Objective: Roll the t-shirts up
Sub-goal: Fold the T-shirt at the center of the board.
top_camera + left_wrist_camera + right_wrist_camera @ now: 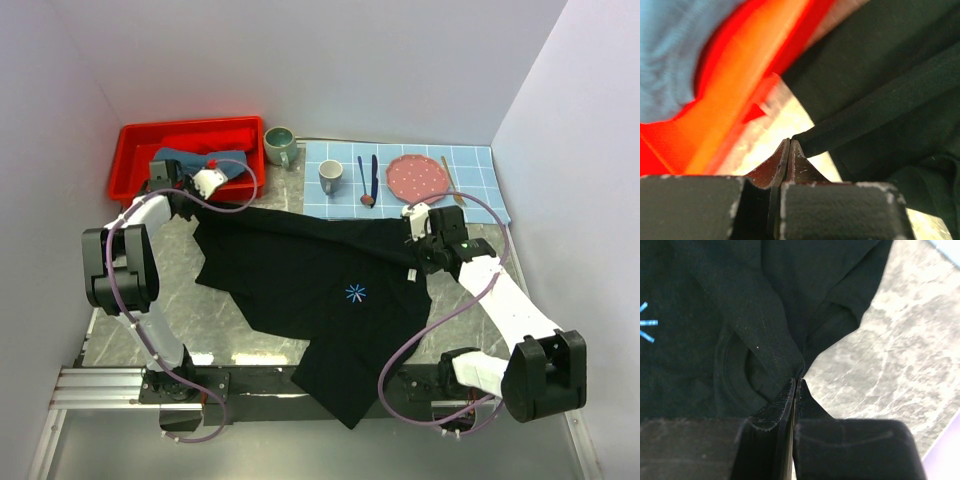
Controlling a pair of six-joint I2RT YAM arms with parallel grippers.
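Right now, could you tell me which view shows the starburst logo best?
Top external: the whole starburst logo shows on the black t-shirt. The right wrist view catches only a few rays at its left edge; the left wrist shows none.

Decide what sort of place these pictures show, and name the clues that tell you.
Probably a robot lab bench staged as a home table: white partition walls box in a marble-look table, the left arm and right arm are bolted to its near edge, and a black t-shirt lies near a blue-checked placemat.
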